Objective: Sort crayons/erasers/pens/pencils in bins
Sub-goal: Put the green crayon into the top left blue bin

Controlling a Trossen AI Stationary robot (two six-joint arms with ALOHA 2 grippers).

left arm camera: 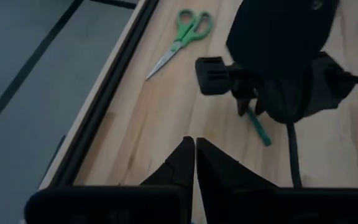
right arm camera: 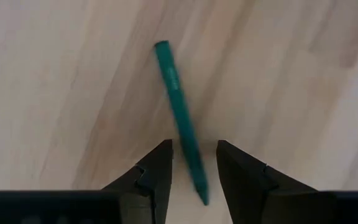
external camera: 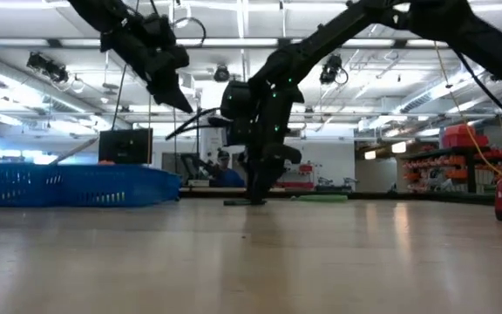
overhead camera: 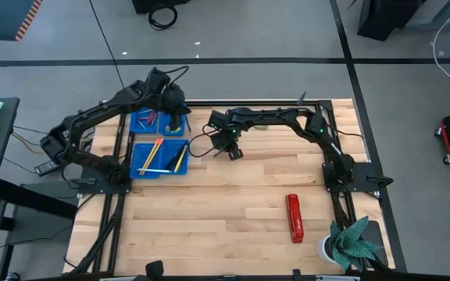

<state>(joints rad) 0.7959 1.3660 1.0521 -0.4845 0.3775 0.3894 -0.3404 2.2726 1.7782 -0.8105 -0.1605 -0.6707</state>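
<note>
Crayons are our concern, and we see one green crayon (right arm camera: 180, 118) lying flat on the bare wood of the tabletop (overhead camera: 233, 211), just in front of the right end effector (right arm camera: 193, 163). Its two dark fingers (right arm camera: 156, 171) stand apart, released, one to each side of the crayon's near end, and we cannot tell whether they touch it. From the left wrist view the same green crayon (left arm camera: 258, 125) shows beside the right arm's bulk, lying on the wood.

Moving outward, we find the right end effector (overhead camera: 231, 150) low over the middle rear of the tabletop, to the right of the bins (overhead camera: 159, 158). The nearer blue bin holds long yellow and orange pencils (overhead camera: 153, 154); the farther bin behind it holds small items we cannot make out.

Our left end effector (left arm camera: 195, 163) is clenched, fingertips together and empty, raised above the bins. Green-handled scissors (left arm camera: 182, 36) lie near the tabletop's edge, and a red stapler (overhead camera: 294, 218) sits well apart toward the front right.
</note>
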